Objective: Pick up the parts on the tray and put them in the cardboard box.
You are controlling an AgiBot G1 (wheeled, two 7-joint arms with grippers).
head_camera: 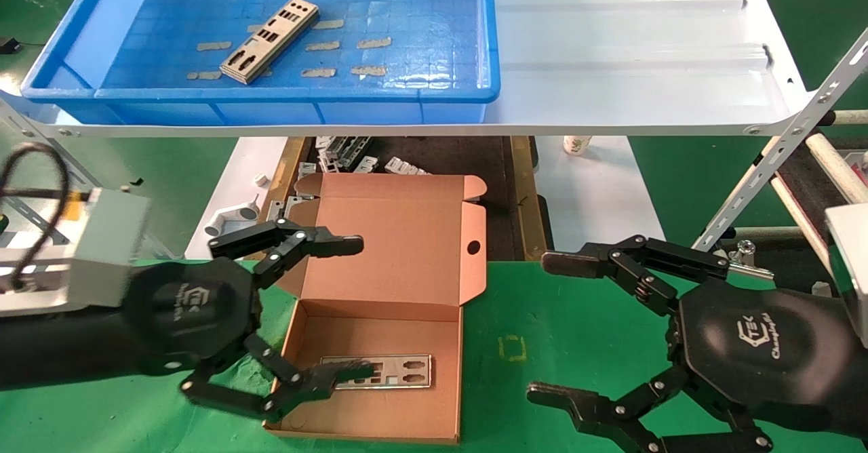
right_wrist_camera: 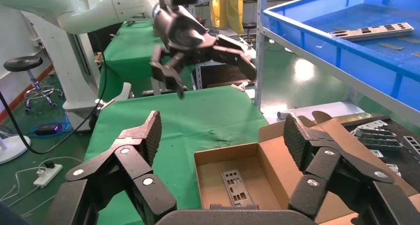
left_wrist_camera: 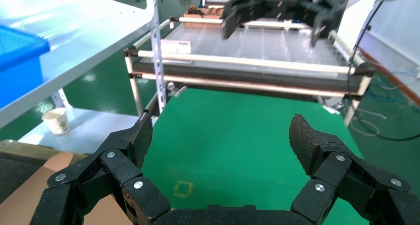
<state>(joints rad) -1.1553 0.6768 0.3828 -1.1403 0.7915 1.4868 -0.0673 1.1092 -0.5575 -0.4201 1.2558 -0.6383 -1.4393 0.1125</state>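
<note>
One part boxed, a stack of parts on the tray, both grippers spread wide.

A thin silver plate (head_camera: 386,371) punched with rectangular and round cut-outs lies flat in the open cardboard box (head_camera: 380,399) on the near green table. A stack of plates lies at a slant on the blue tray (head_camera: 434,80), far left on the white shelf (head_camera: 630,53) among tan tape scraps (head_camera: 374,43). The left gripper (head_camera: 352,307) hangs empty over the box, fingers apart; the right gripper (head_camera: 546,327) hovers to the right, fingers apart.

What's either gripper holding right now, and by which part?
Nothing. The left gripper is open above the cardboard box, and the right gripper is open over the green table; both are empty.
</note>
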